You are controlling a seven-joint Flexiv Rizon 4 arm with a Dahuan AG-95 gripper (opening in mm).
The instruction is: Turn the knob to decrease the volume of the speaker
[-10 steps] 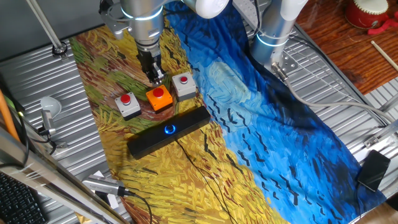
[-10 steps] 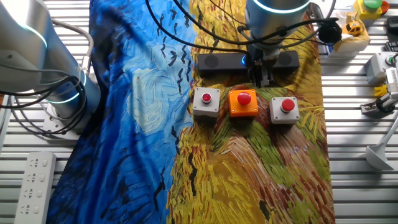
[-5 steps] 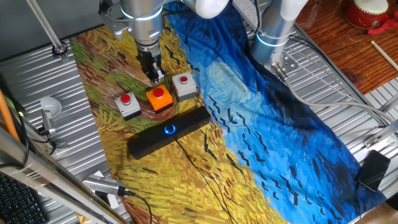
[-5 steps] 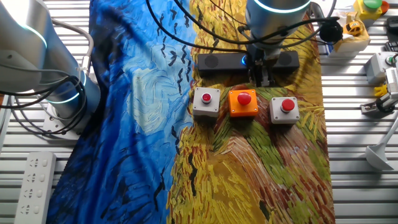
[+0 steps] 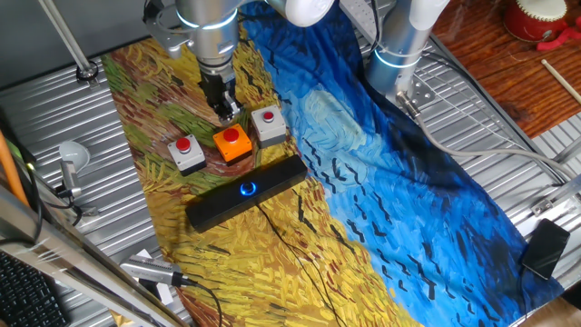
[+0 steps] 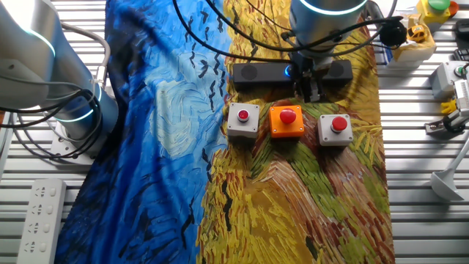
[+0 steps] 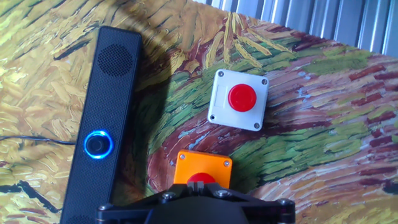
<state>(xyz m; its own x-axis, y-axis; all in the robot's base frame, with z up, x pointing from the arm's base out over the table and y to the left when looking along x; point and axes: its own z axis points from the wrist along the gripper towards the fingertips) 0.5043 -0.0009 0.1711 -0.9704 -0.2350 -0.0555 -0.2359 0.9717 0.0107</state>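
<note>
The speaker [image 5: 218, 205] is a long black bar lying on the painted cloth, with the knob [image 5: 248, 189] glowing blue at its middle. In the hand view the speaker [image 7: 109, 93] runs down the left side and the knob [image 7: 98, 144] is left of my gripper [image 7: 200, 181]. My gripper [image 5: 226, 111] hangs above the orange box [image 5: 233, 143], behind the speaker and apart from it. Its fingers are pressed together with nothing between them. In the other fixed view my gripper [image 6: 309, 92] stands in front of the speaker [image 6: 253, 73], and the knob [image 6: 287, 71] shows beside the arm.
Two grey boxes with red buttons [image 5: 187, 153] [image 5: 269, 124] flank the orange box. In the hand view one grey box [image 7: 238, 100] lies right of the speaker. A thin cable [image 5: 277, 232] runs from the speaker toward the front. A second arm base [image 5: 399, 54] stands at the back.
</note>
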